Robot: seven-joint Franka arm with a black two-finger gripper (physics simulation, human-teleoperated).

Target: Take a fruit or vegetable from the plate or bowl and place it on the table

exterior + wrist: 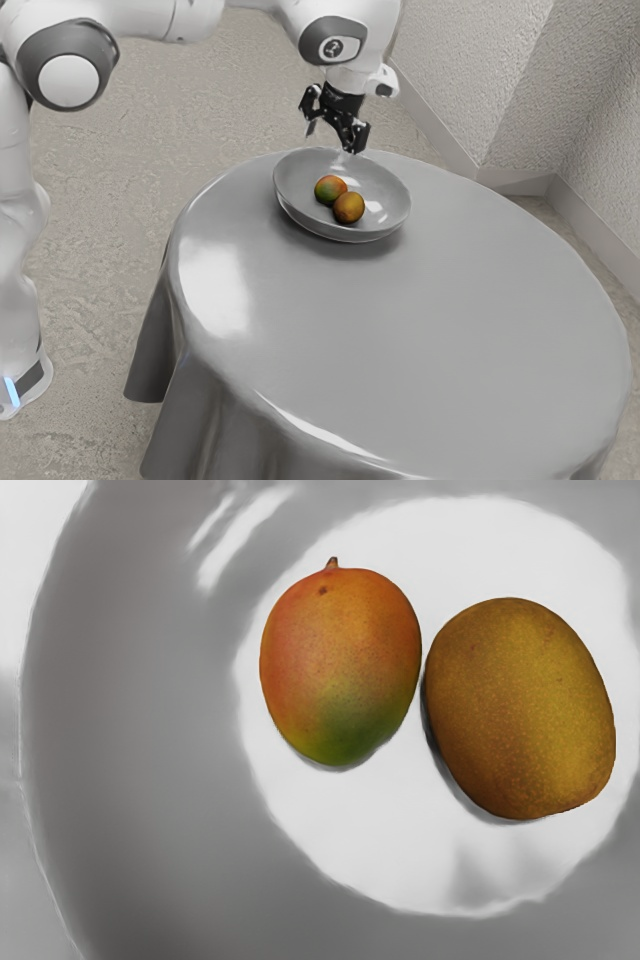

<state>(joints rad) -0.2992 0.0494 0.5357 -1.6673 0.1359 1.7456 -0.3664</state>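
Hanging above the bowl [299,181] with fingers [359,136] spread wide, gripping nothing.
Looking down on a red-green mango [340,665] and, just beside it, a golden-brown fruit [520,710], both in the bowl; seeing the bowl upright on the grey table [400,330], near its edge.

Bright, soft light. White glare pools on the round, grey, cloth-covered bench [430,320] toward the exterior view's left; a dim shadow hugs the glossy, round grey bowl [296,187]. In the wrist view, white streaks gleam inside it.
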